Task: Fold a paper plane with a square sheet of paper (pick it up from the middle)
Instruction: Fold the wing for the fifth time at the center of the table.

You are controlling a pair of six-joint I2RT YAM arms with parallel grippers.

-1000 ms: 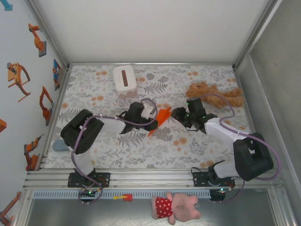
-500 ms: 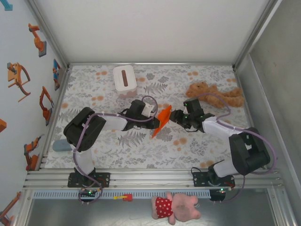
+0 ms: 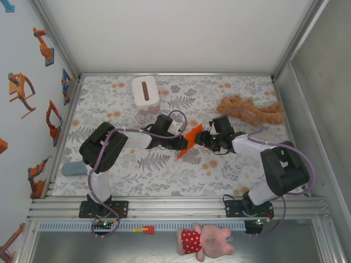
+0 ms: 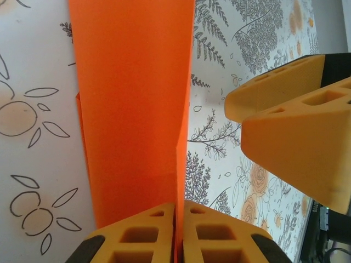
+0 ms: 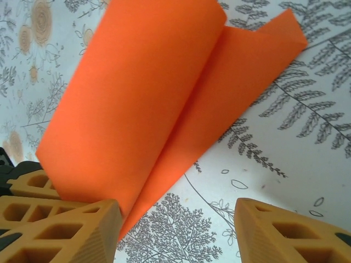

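Orange paper [image 3: 190, 138], a thin bright sheet folded along a centre crease, was held up over the middle of the floral-patterned bench [image 3: 137, 175], between the two arms. The left arm rose from its base, bent sharply at the elbow and reached rightward, low over the bench. Its left end effector [image 4: 178, 222] was clamped on the paper's creased edge, with the yellow fingers [image 4: 137, 241] pressed together and the sheet between them. The right arm mirrored that pose, folded at the elbow and stretched leftward. The right end effector [image 5: 175, 230] stood open with its fingers well apart, gripping nothing. One finger was just beside the paper's lower edge; whether it touched could not be told. A white tissue box [image 3: 145, 92] sat at the bench's back edge, left of centre, and a tan plush toy [image 3: 249, 109] lay at the far right.
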